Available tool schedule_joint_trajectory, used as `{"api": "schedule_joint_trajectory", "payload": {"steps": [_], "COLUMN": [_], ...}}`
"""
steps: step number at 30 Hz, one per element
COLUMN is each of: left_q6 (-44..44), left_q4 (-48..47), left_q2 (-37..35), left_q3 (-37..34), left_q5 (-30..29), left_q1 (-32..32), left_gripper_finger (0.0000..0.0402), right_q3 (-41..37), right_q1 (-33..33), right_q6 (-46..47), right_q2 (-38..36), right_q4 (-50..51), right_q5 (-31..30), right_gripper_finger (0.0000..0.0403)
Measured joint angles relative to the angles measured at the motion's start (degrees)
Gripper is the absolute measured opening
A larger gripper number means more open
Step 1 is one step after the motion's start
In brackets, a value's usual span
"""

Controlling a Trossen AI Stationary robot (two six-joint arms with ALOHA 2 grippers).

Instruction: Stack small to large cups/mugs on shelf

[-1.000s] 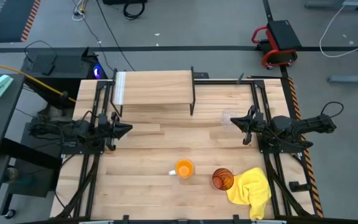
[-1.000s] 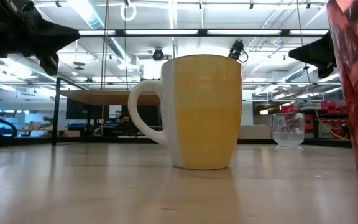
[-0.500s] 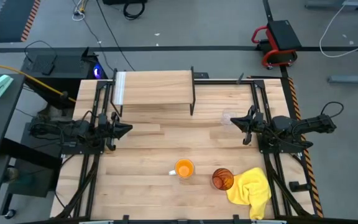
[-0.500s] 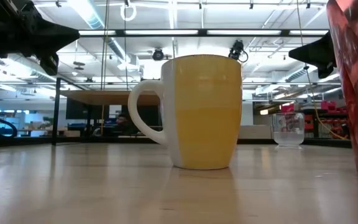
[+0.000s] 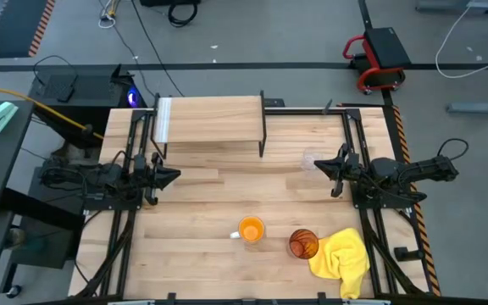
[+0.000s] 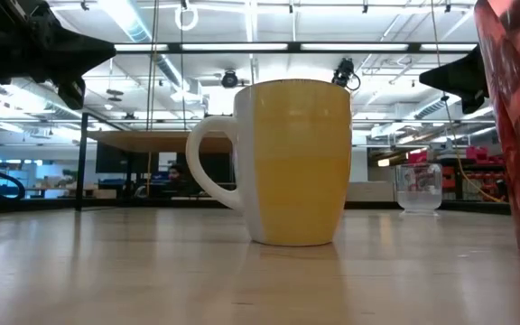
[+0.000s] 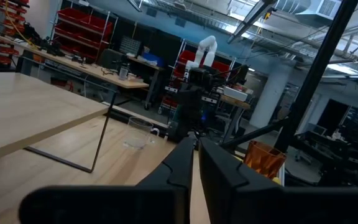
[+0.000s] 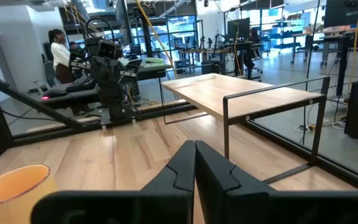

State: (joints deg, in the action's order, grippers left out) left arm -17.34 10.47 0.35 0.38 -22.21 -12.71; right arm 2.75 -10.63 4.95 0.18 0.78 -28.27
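Observation:
The orange mug (image 5: 251, 230) with its pale handle stands on its base near the table's near edge, large in the low view (image 6: 292, 162). The amber tumbler (image 5: 303, 244) stands to its right, against the yellow cloth. The small clear glass cup (image 5: 309, 160) stands right of the table's middle, also seen in the low view (image 6: 419, 188) and the left wrist view (image 7: 138, 132). The shelf (image 5: 210, 120) stands at the far edge on thin black legs. My left gripper (image 5: 174, 175) hovers shut at the table's left. My right gripper (image 5: 318, 165) hovers shut above the table, beside the glass cup.
A crumpled yellow cloth (image 5: 343, 258) lies at the near right corner. Black frame rails run along both sides of the table. A person (image 8: 58, 53) stands in the room beyond the left arm. Bare plank tabletop (image 5: 227, 191) lies between the grippers.

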Motion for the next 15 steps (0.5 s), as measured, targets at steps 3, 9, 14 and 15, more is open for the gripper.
{"api": "schedule_joint_trajectory", "payload": {"steps": [3, 9, 14, 15], "left_q6": [0.0, 0.0, 0.0, 0.0], "left_q4": [0.0, 0.0, 0.0, 0.0], "left_q2": [0.0, 0.0, 0.0, 0.0], "left_q3": [0.0, 0.0, 0.0, 0.0], "left_q5": [0.0, 0.0, 0.0, 0.0], "left_q1": [0.0, 0.0, 0.0, 0.0], "left_gripper_finger": [0.003, 0.0036, 0.004, 0.004], "right_q3": [0.0, 0.0, 0.0, 0.0], "right_q1": [0.0, 0.0, 0.0, 0.0], "right_q6": [0.0, 0.0, 0.0, 0.0], "right_q2": [0.0, 0.0, 0.0, 0.0], "right_q4": [0.0, 0.0, 0.0, 0.0], "right_q5": [0.0, 0.0, 0.0, 0.0], "right_gripper_finger": [0.0018, 0.0018, 0.0018, 0.0018]}}
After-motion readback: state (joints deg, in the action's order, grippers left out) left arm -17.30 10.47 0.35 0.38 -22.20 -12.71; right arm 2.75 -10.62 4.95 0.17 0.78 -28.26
